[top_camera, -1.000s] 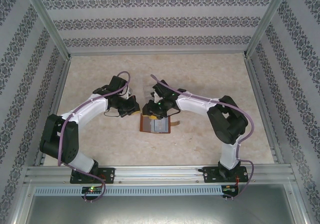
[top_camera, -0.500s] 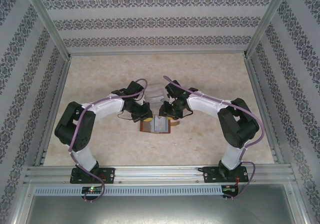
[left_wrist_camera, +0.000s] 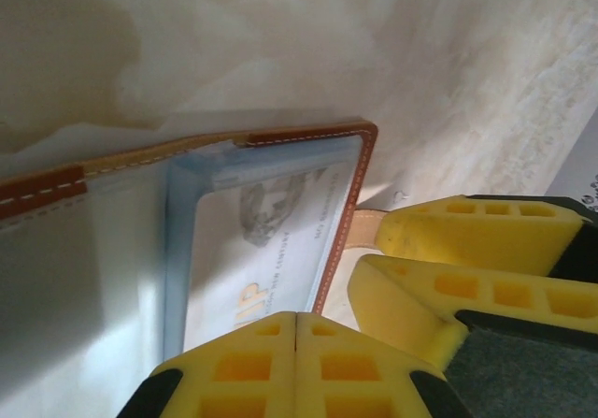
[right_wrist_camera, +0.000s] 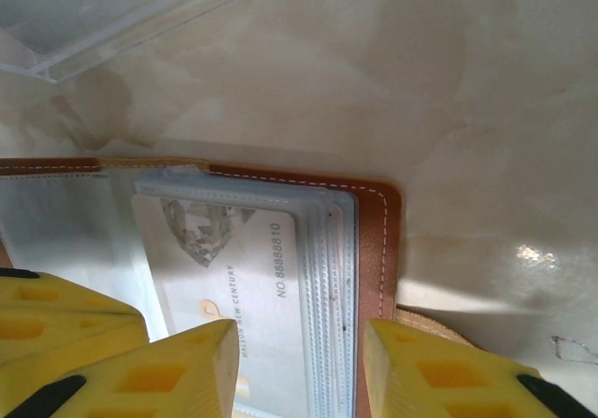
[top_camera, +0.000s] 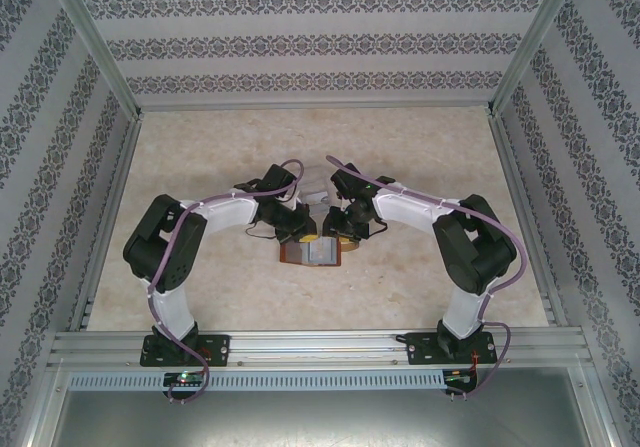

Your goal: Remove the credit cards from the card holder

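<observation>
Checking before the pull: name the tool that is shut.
The left tool: its yellow pads meet above the card holder; the right tool holds them apart, astride its stitched edge.

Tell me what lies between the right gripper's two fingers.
In the right wrist view, the right gripper stands open over the card holder at its right edge. Its stacked grey-blue pockets lie in the gap, with a pale credit card beside them.

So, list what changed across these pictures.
The left end effector, shut, swung right to over the middle of the reddish-brown leather folding card holder. The right end effector, open, shifted right from the holder's left half to its right edge. Nothing visibly grasped or released. The holder lies open where it was, pale rectangular card still pocketed.
</observation>
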Robot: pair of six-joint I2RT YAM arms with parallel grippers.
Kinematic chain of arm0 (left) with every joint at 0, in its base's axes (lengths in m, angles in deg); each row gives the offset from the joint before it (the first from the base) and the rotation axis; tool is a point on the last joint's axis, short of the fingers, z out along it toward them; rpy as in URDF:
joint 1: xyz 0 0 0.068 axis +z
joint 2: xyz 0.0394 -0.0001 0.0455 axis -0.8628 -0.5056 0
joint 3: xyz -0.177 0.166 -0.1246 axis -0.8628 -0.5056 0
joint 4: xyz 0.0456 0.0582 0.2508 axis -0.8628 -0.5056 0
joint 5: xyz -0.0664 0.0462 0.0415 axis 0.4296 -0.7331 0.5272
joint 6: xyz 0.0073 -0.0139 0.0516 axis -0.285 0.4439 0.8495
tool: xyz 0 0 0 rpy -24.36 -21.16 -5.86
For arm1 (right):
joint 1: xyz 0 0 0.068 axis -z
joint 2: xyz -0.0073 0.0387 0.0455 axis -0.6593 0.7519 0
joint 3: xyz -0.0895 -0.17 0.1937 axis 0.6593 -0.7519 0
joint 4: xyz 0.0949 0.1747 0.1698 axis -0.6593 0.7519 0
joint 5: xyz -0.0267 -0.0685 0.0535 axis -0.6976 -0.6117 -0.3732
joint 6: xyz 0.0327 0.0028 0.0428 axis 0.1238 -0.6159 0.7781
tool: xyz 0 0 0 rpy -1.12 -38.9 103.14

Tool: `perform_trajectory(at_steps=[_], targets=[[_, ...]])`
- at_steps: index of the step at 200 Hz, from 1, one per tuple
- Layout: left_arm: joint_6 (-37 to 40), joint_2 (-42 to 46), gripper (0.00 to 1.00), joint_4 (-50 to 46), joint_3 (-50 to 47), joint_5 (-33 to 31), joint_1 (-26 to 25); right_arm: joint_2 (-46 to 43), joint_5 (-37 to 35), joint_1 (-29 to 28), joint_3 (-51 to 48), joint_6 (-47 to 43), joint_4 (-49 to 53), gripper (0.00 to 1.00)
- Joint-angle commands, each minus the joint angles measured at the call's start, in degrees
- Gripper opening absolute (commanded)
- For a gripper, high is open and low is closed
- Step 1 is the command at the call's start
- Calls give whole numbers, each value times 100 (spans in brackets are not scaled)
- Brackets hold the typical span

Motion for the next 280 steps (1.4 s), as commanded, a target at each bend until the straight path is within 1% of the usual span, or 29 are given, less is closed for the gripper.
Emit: perform_trajectory(at_steps=[1, 32, 60, 117, 131, 161, 230, 280], targets=[[19, -105, 2, -53, 7, 4, -76, 80, -56, 43, -33, -115, 75, 42], [227, -86, 2, -426, 49, -197, -75, 128, -41, 35, -26, -121, 82, 44], [295, -110, 4, -538, 83, -222, -69, 154, -33, 37, -20, -115, 75, 46], [350, -176, 11, -557, 128, -195, -85, 212, -48, 36, -15, -115, 75, 49], [347, -188, 14, -541, 113, -190, -76, 199, -43, 36, -18, -101, 76, 50], [306, -198, 15, -435, 81, -153, -97, 190, -49, 35, -24, -99, 75, 50], [339, -315, 23, -451, 129, -144, -151, 190, -40, 42, -48, -88, 58, 50], [510, -259, 26, -764, 194, -331, -155, 190, -80, 45, -106, -77, 48, 50]])
